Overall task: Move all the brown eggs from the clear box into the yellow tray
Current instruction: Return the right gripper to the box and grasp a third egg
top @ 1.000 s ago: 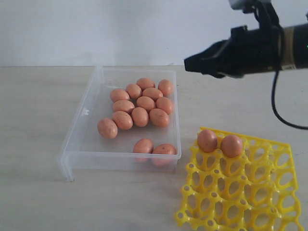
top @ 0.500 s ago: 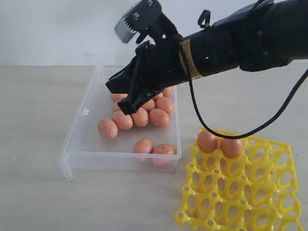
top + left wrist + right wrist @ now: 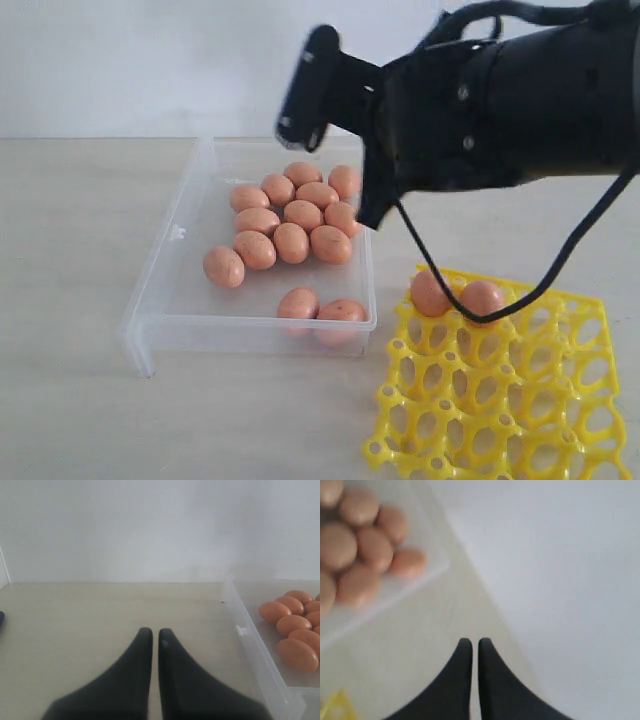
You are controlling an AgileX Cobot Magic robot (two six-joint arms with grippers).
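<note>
Two orange-brown oval eggs point(image 3: 482, 300) sit in the yellow plastic lattice tray point(image 3: 399, 349); left hand point(image 3: 155, 640) and right hand point(image 3: 475, 647) clenched, empty.

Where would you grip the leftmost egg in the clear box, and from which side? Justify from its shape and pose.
Grip the leftmost egg across its narrow middle, coming down from above. It lies on its side on the floor of the clear box, whose walls block a level approach; bare floor to its left and front probably leaves room for a grip.
</note>
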